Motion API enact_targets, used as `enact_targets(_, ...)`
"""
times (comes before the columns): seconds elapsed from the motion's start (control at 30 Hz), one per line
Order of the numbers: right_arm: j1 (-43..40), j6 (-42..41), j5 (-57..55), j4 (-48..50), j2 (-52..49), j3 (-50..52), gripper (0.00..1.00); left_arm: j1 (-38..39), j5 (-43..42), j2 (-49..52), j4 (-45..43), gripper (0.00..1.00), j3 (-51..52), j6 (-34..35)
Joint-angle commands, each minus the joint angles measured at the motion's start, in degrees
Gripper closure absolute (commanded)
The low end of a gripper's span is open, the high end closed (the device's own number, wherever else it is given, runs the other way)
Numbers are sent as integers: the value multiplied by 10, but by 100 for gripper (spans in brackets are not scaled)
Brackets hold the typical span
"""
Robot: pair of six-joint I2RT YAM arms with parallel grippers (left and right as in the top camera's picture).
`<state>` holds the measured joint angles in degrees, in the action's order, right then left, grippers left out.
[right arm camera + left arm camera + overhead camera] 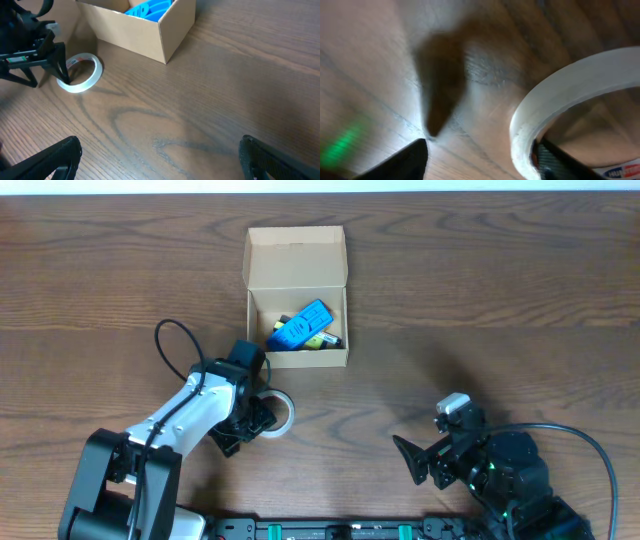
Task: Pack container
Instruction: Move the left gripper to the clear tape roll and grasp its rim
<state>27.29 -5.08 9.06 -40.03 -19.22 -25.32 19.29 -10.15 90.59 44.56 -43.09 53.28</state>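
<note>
In the open container [296,260] lies a blue object [300,326].

Dark wooden bench [480,290]

Brown grain runs across its whole surface; a pale strip edges the far side, under soft light.

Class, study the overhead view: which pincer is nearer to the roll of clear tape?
Left. The left pincer is right at the tape roll, straddling its rim. The right pincer sits well off to the roll's right, touching nothing.
</note>
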Motion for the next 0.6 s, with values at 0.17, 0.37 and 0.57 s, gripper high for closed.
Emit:
enact_targets(0.17,-4,-7,2,-1,4,1,1,0,31,12,-20,59,4,26)
enact_targets(0.37,-4,-7,2,-1,4,1,1,0,33,12,-33,82,4,36)
enact_targets(0.57,-4,-7,2,-1,4,1,1,0,33,12,-40,94,6,35)
